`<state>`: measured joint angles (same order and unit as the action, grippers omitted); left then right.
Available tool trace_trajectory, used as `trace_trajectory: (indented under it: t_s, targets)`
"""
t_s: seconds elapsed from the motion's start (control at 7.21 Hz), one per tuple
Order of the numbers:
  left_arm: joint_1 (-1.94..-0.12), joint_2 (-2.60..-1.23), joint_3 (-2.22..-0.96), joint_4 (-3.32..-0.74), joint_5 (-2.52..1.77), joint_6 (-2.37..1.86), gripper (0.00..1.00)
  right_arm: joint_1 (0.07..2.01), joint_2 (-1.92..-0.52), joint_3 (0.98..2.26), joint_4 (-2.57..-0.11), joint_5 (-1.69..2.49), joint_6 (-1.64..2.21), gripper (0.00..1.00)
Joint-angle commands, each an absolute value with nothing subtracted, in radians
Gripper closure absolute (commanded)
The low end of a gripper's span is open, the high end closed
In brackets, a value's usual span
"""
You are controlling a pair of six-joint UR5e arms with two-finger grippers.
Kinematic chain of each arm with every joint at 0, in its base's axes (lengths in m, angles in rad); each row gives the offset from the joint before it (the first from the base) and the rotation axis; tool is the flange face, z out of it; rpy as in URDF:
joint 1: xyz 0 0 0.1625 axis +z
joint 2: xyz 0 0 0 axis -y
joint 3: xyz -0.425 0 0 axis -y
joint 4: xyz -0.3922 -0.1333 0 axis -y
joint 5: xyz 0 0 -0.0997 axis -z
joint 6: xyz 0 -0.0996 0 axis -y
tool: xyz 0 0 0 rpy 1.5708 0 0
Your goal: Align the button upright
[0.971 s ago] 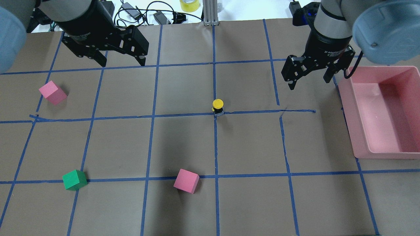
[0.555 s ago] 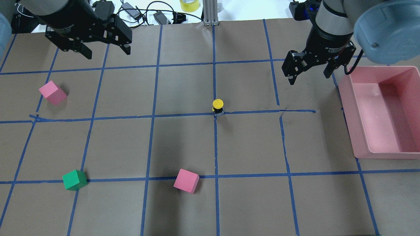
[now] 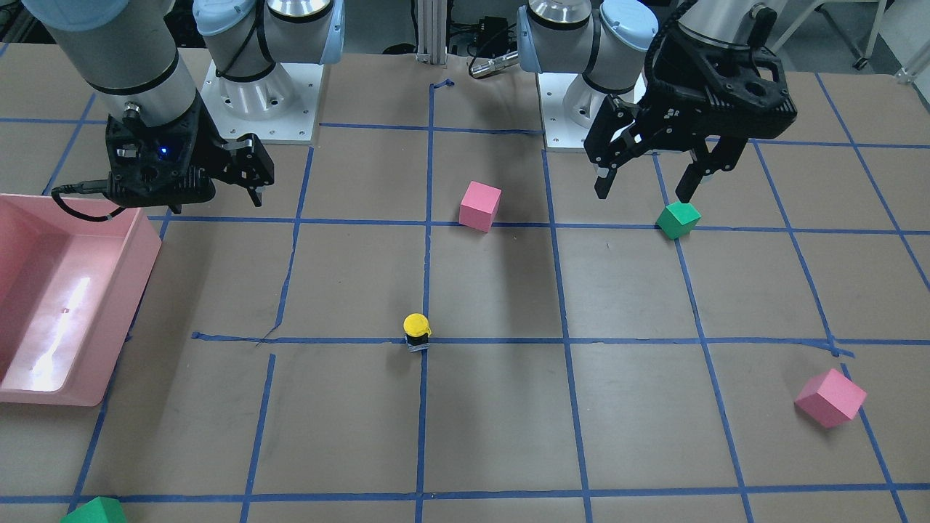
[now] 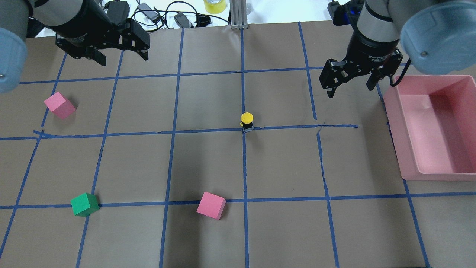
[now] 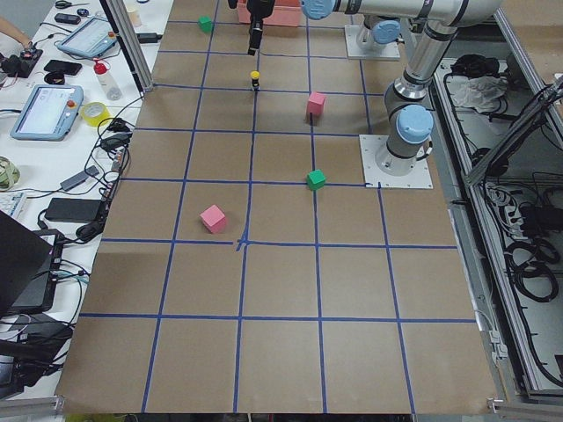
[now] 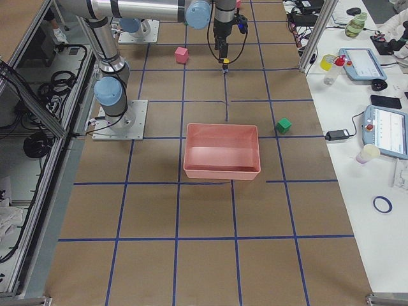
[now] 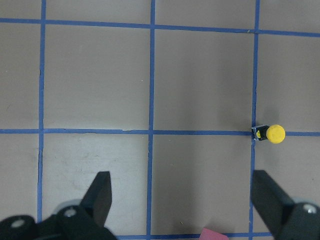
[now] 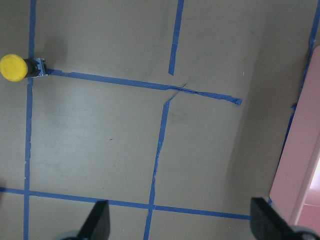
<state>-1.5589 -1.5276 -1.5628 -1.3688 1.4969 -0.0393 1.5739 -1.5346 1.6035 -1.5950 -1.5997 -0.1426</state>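
Brown paper with blue tape lines covers the tabletop (image 4: 282,230). The left fingers (image 7: 101,195) are spread wide and hold nothing. They hang over the far left part, well apart from the button (image 4: 246,121).

The button stands up straight, yellow cap on top, where two tape lines cross near the middle. It sits between both pairs of fingers and touches neither. The right fingers (image 4: 329,89) are spread wide too, with nothing in them, and are nearer to it.

There is one button. There are two pink ones: a pink cube (image 4: 59,105) at the left and a second pink cube (image 4: 211,205) lower down. There are two green ones: a green cube (image 4: 84,204) and a second green cube (image 3: 94,511). There is one pink bin (image 4: 393,126) at the right.
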Motion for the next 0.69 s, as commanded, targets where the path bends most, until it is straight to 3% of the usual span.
trace_trajectory:
  t_s: [0.0,0.55]
  targets:
    - [-1.559,-1.526,-1.566,-1.365,1.494,-0.038,0.0,1.574,-1.534,1.605,-1.598,-1.597,-0.143,0.0]
    - [-1.559,-1.526,-1.568,-1.367,1.491,-0.038,0.0,1.583,-1.534,1.606,-1.6,-1.594,-0.143,0.0]
